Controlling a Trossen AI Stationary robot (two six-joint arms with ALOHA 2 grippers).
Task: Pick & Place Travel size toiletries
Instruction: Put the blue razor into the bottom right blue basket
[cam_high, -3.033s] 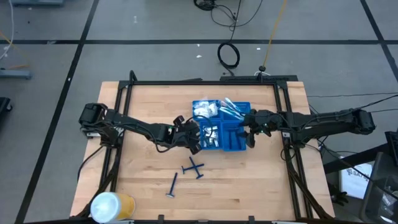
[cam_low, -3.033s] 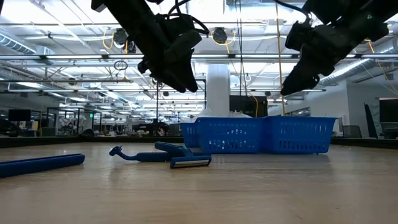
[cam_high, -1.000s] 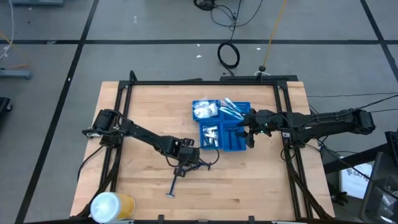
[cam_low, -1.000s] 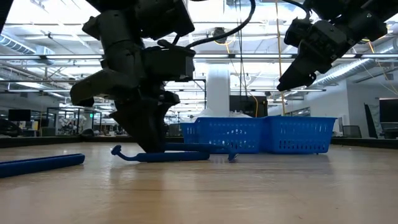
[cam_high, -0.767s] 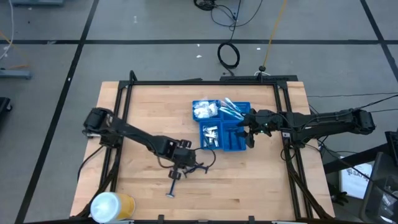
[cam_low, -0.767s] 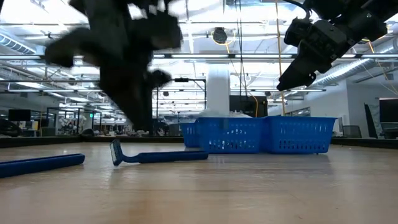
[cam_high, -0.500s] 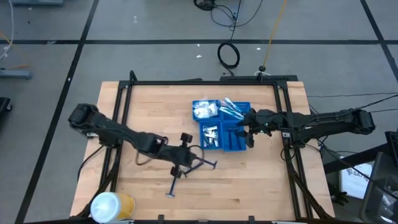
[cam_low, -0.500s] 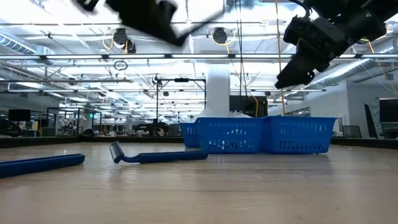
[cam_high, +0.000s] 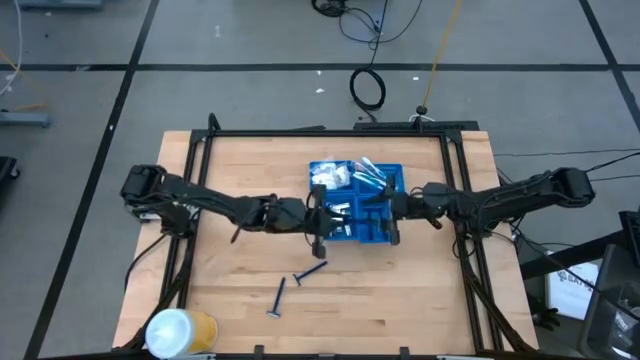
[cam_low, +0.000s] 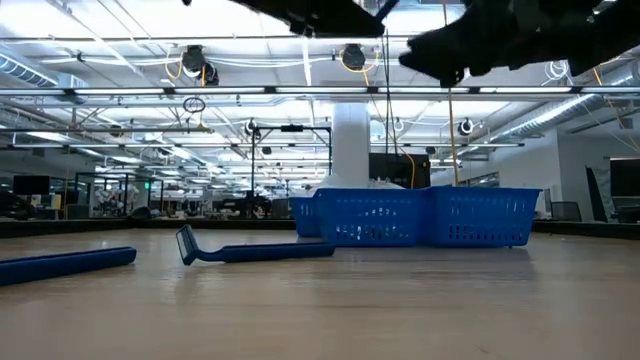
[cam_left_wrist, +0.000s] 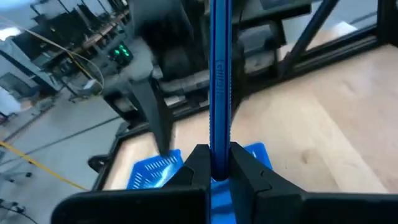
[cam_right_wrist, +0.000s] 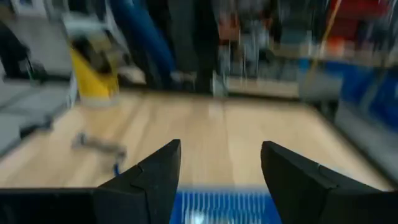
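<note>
My left gripper (cam_left_wrist: 217, 163) has lifted one razor (cam_left_wrist: 219, 81) to the tray's (cam_high: 385, 235) edge, clamped for handing over; my right gripper (cam_right_wrist: 221, 165) arrives, fingers apart.

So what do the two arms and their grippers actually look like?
Both arms are dark, slim and jointed, with black cables looped along them. The left gripper has two blunt black fingers; the right gripper has two broad, tapered black fingers. No markings visible.

Three blue razors (cam_high: 311, 270), one blue tray (cam_high: 392, 182), one tub (cam_high: 178, 330)
</note>
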